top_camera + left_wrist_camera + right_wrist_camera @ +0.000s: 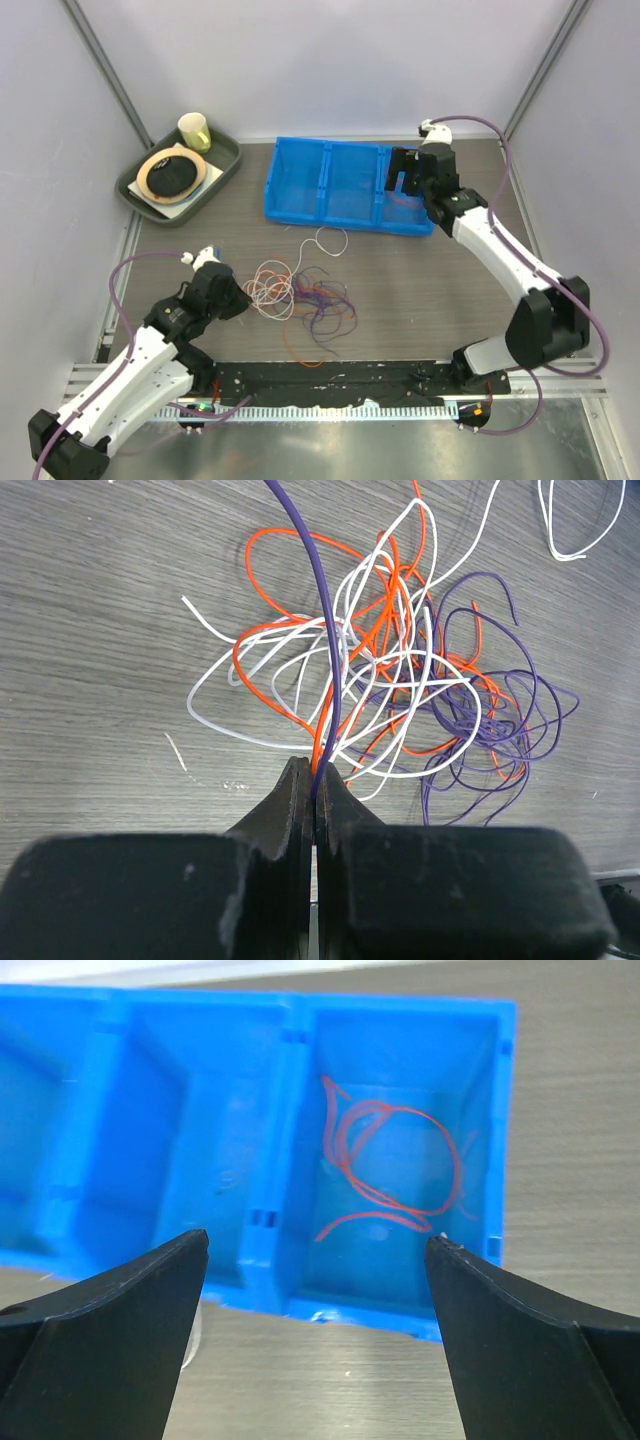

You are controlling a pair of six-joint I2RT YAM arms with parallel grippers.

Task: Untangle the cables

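A tangle of thin white, orange-red and purple cables [300, 297] lies on the table in front of the arms; it fills the left wrist view [400, 680]. My left gripper [240, 303] sits at the tangle's left edge, shut [316, 772] on a purple cable [322, 630] and an orange one beside it. A lone white cable loop [332, 241] lies just behind the tangle. My right gripper [406, 183] is open and empty [318, 1245] above the right compartment of the blue bin [300, 205]. One orange-red cable [395, 1165] lies coiled in that compartment.
A green tray [226, 160] at the back left holds a tape roll [172, 172] and a yellowish cup [194, 130]. The blue bin [270, 1260] has three compartments. A black rail [330, 378] runs along the near table edge. Walls enclose the sides.
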